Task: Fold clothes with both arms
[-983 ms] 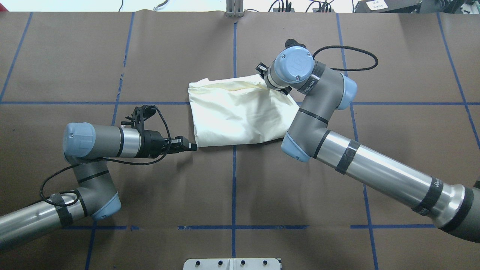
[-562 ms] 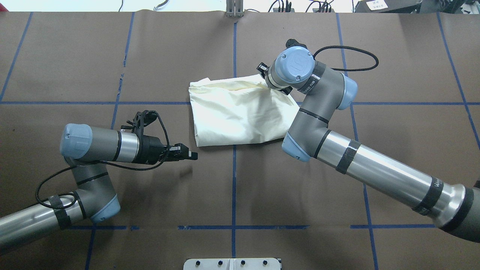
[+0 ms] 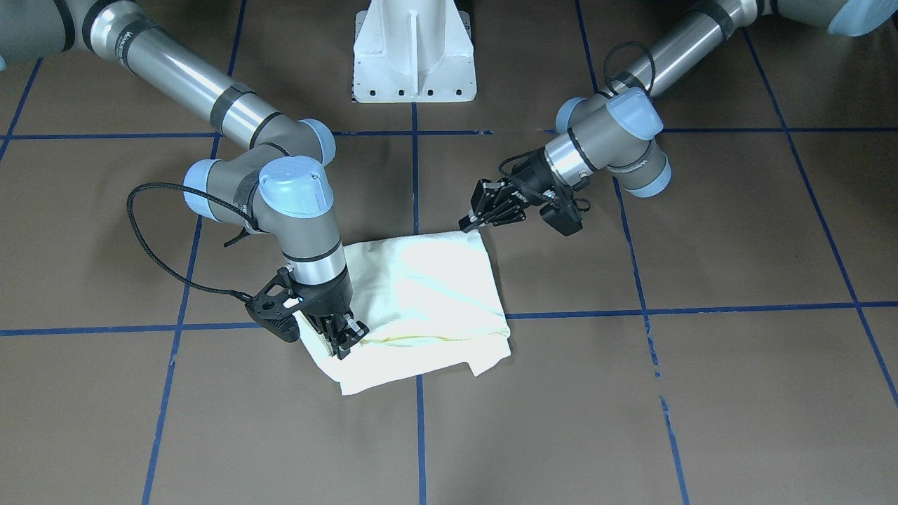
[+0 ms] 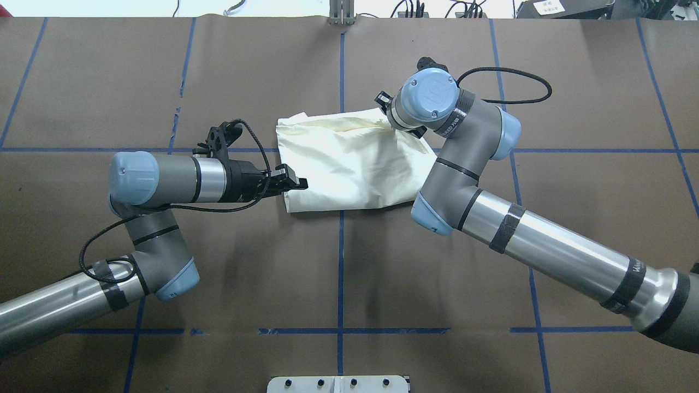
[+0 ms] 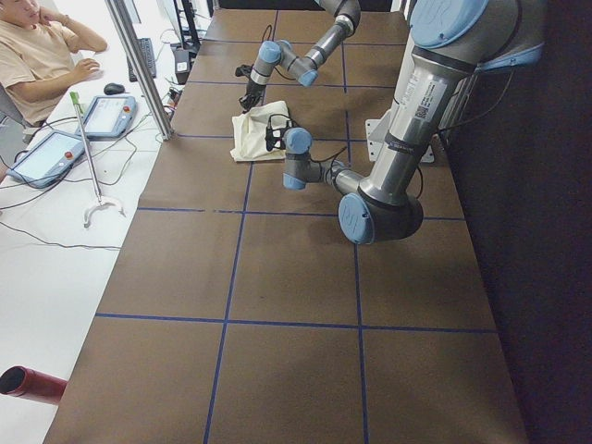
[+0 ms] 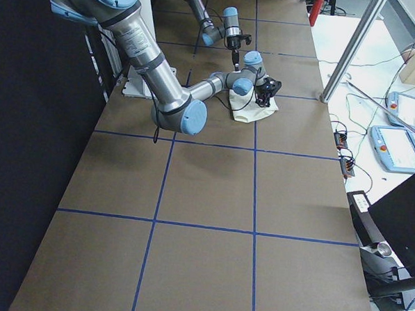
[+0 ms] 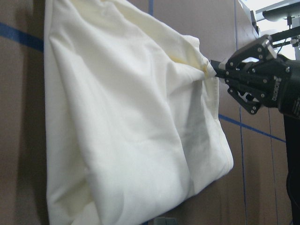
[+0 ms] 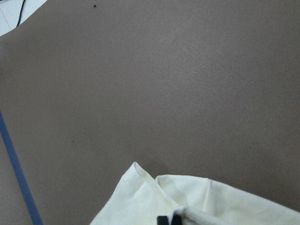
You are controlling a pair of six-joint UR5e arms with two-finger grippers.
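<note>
The cream-white shirt [image 4: 349, 164] lies folded in a rough square at the table's middle; its print is hidden. It also shows in the front view [image 3: 428, 287] and the left wrist view [image 7: 122, 117]. My right gripper [image 3: 347, 337] is shut on the shirt's far right corner; the left wrist view shows it pinching that corner [image 7: 215, 72]. In the overhead view it is hidden under its wrist. My left gripper [image 4: 299, 184] is at the shirt's left edge near the near corner, fingers together and empty [image 3: 466, 224]. I cannot tell whether it touches the cloth.
The white pedestal base [image 3: 414, 52] stands at the robot's side of the table. Blue tape lines [image 4: 341, 262] cross the brown table cover. A black cable [image 4: 508, 82] loops from the right wrist. An operator [image 5: 37, 55] sits beyond the far edge.
My left gripper drew back from the shirt's near left corner, then moved away from the robot and right to the shirt's left edge. The right arm and the shirt stayed still.
</note>
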